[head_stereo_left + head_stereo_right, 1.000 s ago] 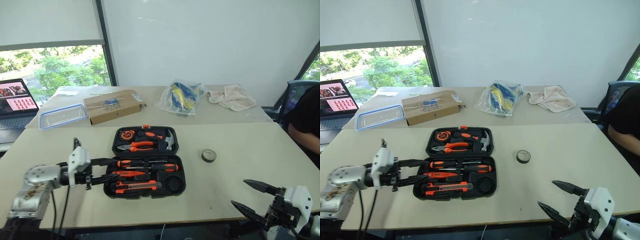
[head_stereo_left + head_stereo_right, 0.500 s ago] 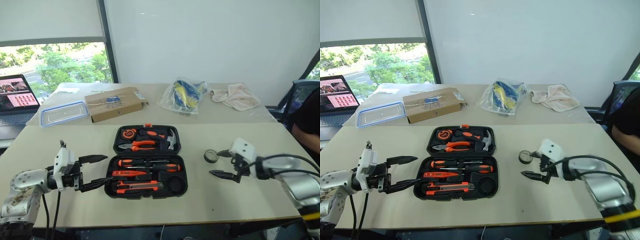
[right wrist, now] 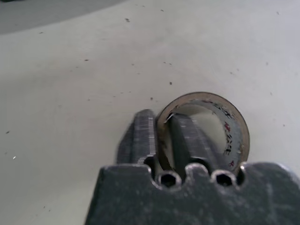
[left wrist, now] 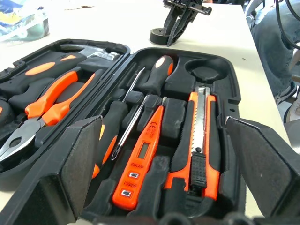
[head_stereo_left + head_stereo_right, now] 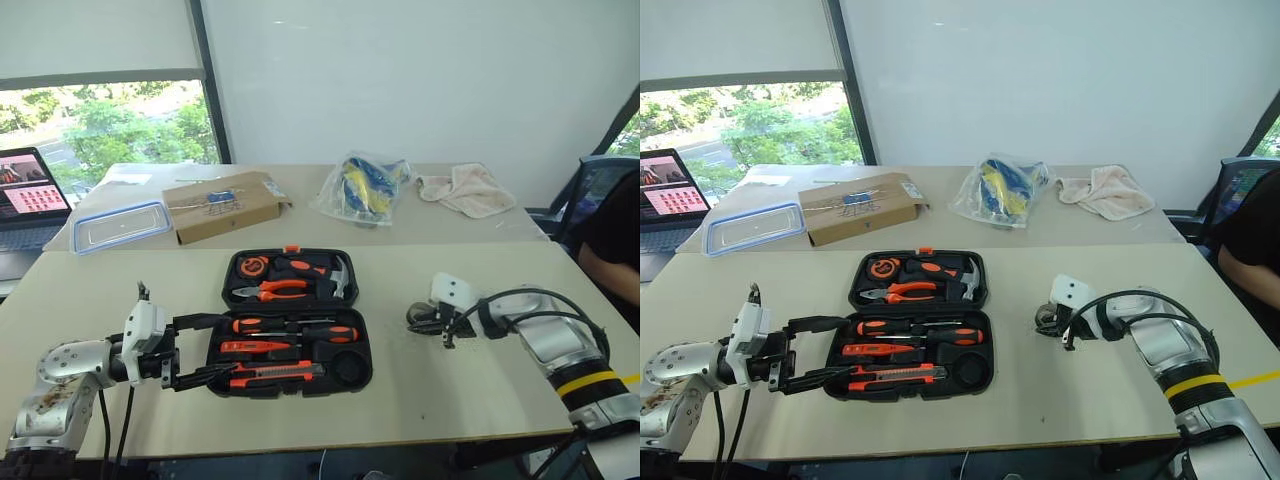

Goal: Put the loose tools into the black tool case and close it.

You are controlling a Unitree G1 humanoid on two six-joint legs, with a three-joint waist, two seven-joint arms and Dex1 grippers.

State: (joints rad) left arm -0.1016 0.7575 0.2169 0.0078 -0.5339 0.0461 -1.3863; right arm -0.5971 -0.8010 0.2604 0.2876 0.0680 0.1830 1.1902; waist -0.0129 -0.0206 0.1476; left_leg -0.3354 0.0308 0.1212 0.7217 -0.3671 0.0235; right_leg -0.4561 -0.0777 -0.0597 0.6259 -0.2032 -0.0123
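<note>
Right hand (image 3: 161, 136) pinched on the tape roll's (image 3: 229, 129) wall, one finger inside, on the table (image 3: 70, 70).

Daylight pours in through the window (image 5: 110, 125) at the far left, where the greenery outside is washed out and nearly overexposed, while the white wall (image 5: 420, 80) is evenly and softly lit. The pale surface (image 5: 480, 370) is bright, with only faint, diffuse shadows. Both head views are sharp across the scene. In the left wrist view the near fingers (image 4: 75, 173) are blurred and the far background is soft. In the right wrist view the near tool body is out of focus.
</note>
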